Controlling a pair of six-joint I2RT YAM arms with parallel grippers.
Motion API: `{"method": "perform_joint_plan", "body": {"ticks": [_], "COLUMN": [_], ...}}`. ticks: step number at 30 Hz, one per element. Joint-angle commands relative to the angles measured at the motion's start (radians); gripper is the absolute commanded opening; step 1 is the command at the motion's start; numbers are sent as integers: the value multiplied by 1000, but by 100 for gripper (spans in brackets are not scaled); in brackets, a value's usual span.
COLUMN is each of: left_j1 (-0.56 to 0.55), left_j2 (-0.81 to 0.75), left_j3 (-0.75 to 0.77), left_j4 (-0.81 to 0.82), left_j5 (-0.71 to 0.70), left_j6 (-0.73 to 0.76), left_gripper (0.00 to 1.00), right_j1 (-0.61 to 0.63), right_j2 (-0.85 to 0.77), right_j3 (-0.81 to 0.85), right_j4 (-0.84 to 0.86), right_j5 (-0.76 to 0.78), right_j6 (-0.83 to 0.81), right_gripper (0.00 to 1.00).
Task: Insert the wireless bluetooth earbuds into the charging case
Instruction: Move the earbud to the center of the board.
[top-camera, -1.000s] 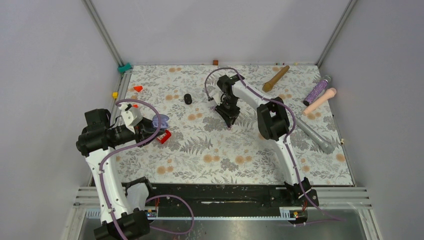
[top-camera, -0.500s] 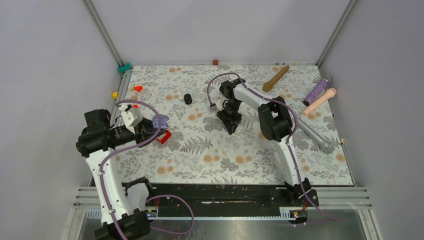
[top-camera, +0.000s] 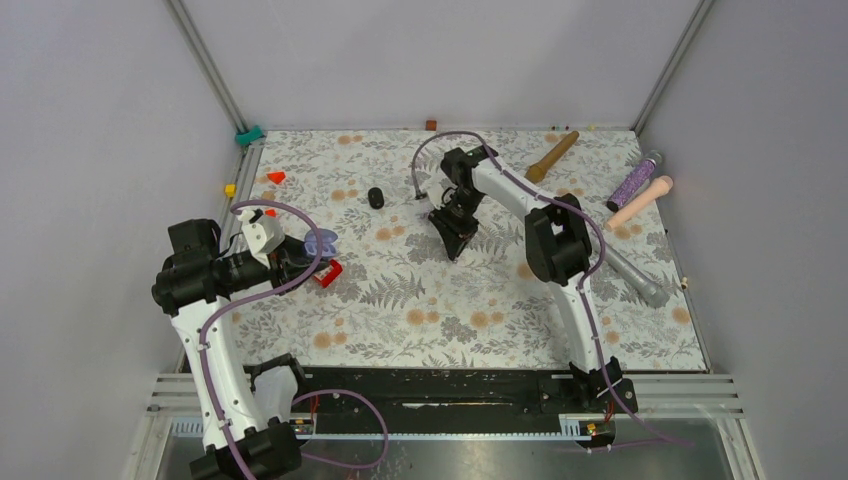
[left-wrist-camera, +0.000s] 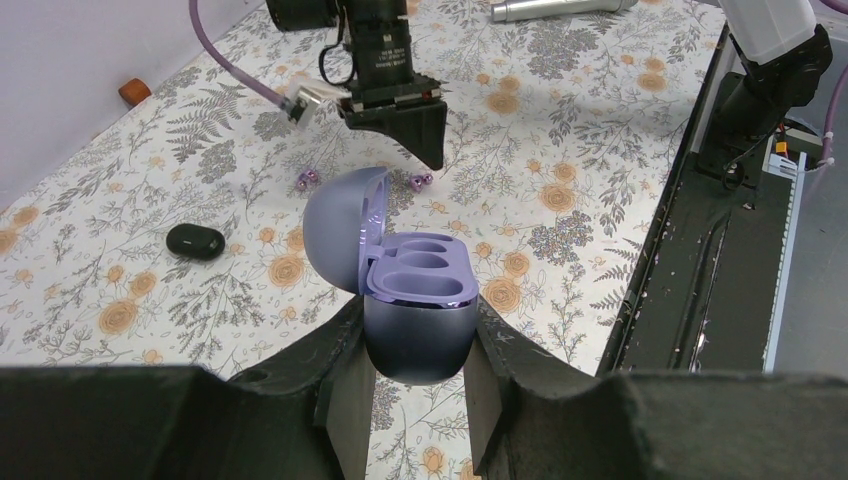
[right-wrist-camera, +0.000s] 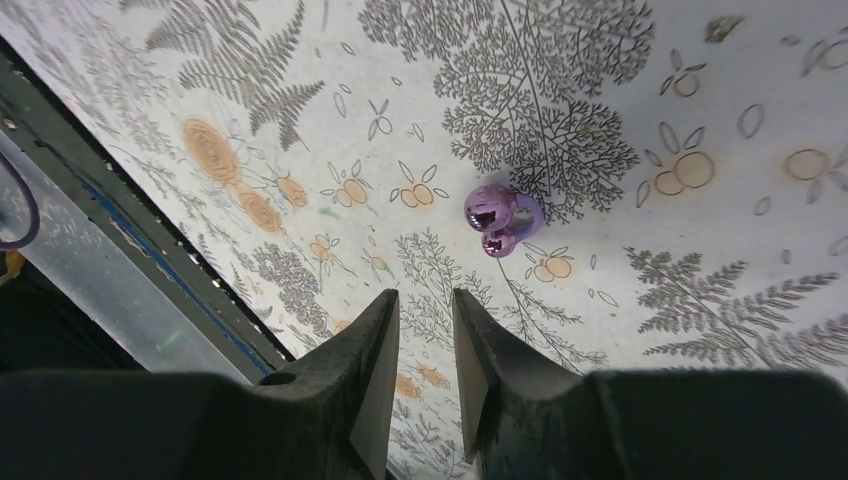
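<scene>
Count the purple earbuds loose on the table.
2 purple earbuds: one beside the right pincer tip, the other apart from it. The charging case looks empty; none seem hidden.

Brown rod (top-camera: 552, 157), pink rod (top-camera: 640, 203), glittery purple tube (top-camera: 634, 181)

Our left pincer (left-wrist-camera: 417, 335) clamps the lilac charging case (left-wrist-camera: 410, 285) by its lower half. The lid is tipped open toward the picture's left, and we see both wells. Beyond it the right pincer (left-wrist-camera: 430, 150) points down at the floral bench (left-wrist-camera: 560, 200). One pale purple earbud (left-wrist-camera: 421, 181) lies just beside its tip, and a second earbud (left-wrist-camera: 307, 178) lies farther left. A black oval object (left-wrist-camera: 195, 241) rests apart from both.
</scene>
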Motion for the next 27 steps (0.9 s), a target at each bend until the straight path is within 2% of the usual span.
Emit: {"method": "perform_joint_plan", "body": {"ticks": [1, 6, 12, 18, 27], "left_j1": [8, 9, 9, 9, 11], "left_j2": [-11, -11, -10, -8, -10], "left_j3": [-5, -4, -6, -6, -5], "left_j4": [8, 9, 9, 9, 9], "left_j5": [58, 57, 61, 59, 59], "left_j6": [28, 29, 28, 28, 29], "left_gripper": [0, 0, 0, 0, 0], "right_j1": [-30, -33, -34, -26, -2], "right_j2": [-50, 22, 133, 156, 181], "right_j3": [124, 178, 283, 291, 304], "right_j4": [-98, -48, -70, -69, -54], "right_j5": [-57, 50, 22, -58, 33], "right_j6": [-58, -29, 56, 86, 129], "right_gripper": [34, 33, 33, 33, 35]}}
